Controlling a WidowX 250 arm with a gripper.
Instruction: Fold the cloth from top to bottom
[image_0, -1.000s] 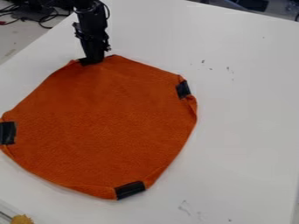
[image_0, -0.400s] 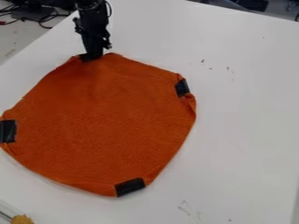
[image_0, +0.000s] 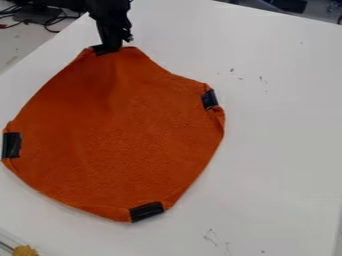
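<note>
Well, the orange cloth (image_0: 127, 135) lies spread over the white table (image_0: 280, 130), its top edge drawn up at the gripper (image_0: 109, 48). The fingers are closed on the cloth at that edge. 4 black patches mark the cloth's rim: 1 at its left (image_0: 11, 145), 1 at its upper right (image_0: 210, 99), 1 at its bottom (image_0: 146, 212), 1 at its top in the gripper. Beyond the cloth's upper left are dark cables (image_0: 51, 22); a yellow thing (image_0: 25, 251) sits below its lower left.
</note>
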